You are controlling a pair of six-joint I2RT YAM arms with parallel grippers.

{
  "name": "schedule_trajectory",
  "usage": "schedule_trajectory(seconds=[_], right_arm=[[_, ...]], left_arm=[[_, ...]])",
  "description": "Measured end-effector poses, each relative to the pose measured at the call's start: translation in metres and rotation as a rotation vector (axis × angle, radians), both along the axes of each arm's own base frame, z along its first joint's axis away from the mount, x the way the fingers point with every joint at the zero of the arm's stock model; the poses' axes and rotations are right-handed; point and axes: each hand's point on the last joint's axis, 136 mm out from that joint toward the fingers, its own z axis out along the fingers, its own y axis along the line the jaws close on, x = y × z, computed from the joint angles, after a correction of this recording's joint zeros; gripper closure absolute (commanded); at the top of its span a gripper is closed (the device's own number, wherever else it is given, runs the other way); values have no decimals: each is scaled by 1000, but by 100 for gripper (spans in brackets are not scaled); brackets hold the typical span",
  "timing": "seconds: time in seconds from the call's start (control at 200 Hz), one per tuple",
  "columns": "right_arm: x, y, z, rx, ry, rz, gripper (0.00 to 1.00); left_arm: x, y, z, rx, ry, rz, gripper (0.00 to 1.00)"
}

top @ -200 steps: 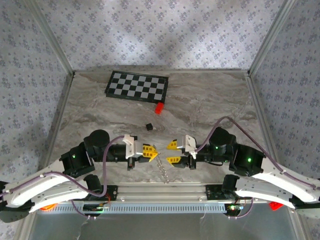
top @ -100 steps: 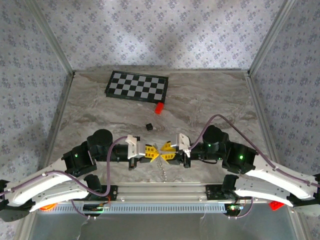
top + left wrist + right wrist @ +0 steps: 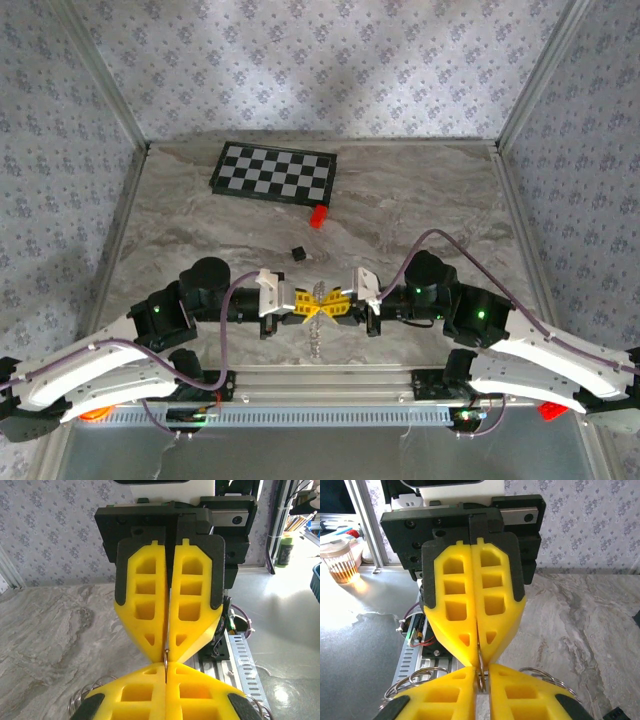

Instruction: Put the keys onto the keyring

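Between the two sets of yellow fingertips, the keyring [image 3: 316,335] is pinched by the left gripper while the right one is still closing on it. From above, the left gripper [image 3: 311,303] and the right gripper [image 3: 327,303] meet tip to tip. The keyring's free part trails from that meeting point toward the arm bases as a short silvery string over the table [image 3: 430,200]. At that size the jaws themselves are hard to read; the wrist views make them plain.

The left wrist view has the left gripper's own fingers pressed together along the bottom edge. A thin wire rises from their seam straight into the seam of the right gripper's fingers facing them, which are not quite closed yet. Bits of ring peep out low on either side.

The right wrist view gives the reverse angle. The wire stands at the point where the tips of both grippers meet, and wide loops fan out on both sides just behind the right gripper's fingertips, far clearer than in the left wrist view.

The top view adds what lies beyond the fingers: a black cube [image 3: 297,253] near the tips on the far side, a red block [image 3: 318,215] further out, and a checkerboard [image 3: 275,172] past that.
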Motion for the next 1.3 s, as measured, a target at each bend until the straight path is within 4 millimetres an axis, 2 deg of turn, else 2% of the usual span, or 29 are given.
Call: schedule_trajectory(seconds=[0.055, 0.12, 0.23, 0.415, 0.535, 0.72, 0.915, 1.299], right_arm=[[0, 0, 0, 0, -3, -1, 100], [1, 0, -1, -1, -1, -3, 100], [1, -1, -1, -1, -2, -6, 100], [2, -4, -6, 4, -2, -12, 100], [-1, -6, -8, 16, 1, 1, 100], [-6, -5, 1, 51, -7, 27, 100], [-9, -7, 12, 92, -24, 42, 100], [-9, -6, 13, 105, -30, 49, 100]], left_arm=[[0, 0, 0, 2, 1, 2, 100], [1, 0, -1, 2, 0, 5, 100], [1, 0, -1, 4, -1, 7, 84], [1, 1, 4, -31, 8, 14, 69], [0, 4, 5, -66, 14, 17, 68], [0, 4, 11, -94, 20, 19, 69], [1, 2, 10, -95, 28, 20, 74], [1, 2, 11, -98, 33, 20, 80]])
